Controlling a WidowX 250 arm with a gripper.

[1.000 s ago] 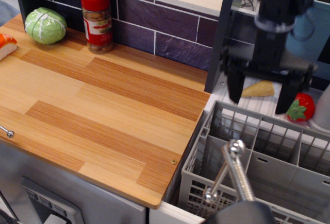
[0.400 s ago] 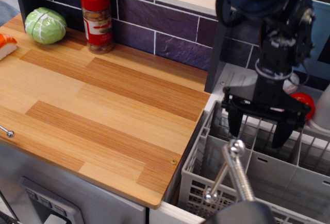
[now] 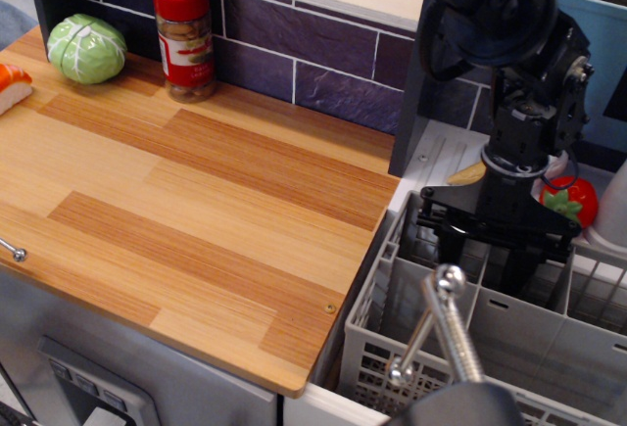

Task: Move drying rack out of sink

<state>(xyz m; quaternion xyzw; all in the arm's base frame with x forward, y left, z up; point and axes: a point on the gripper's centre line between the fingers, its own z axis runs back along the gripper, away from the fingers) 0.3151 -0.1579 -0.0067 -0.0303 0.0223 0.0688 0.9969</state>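
The light-grey lattice drying rack [image 3: 509, 343] sits in the sink at the lower right, beside the wooden countertop. The sink's white ribbed drainboard [image 3: 443, 154] shows behind it, and the chrome faucet [image 3: 446, 320] rises in front of the rack. My black gripper [image 3: 483, 261] points down into the rack's back part. Its fingers [image 3: 456, 245] stand apart on either side of a rack wall, with their tips partly hidden among the dividers.
A red-lidded spice jar [image 3: 184, 36], a green cabbage [image 3: 86, 48] and a sushi piece [image 3: 12, 85] stand at the back left of the wooden countertop [image 3: 196, 211]. A red strawberry [image 3: 573, 201] and a yellow wedge [image 3: 470, 173] lie behind the rack. A dark post [image 3: 416, 103] stands beside the sink.
My gripper has come down from above the drainboard into the rack's back part. Its fingers, wide apart before, have closed only partly and are not yet together on a rack wall. The rack has not moved.
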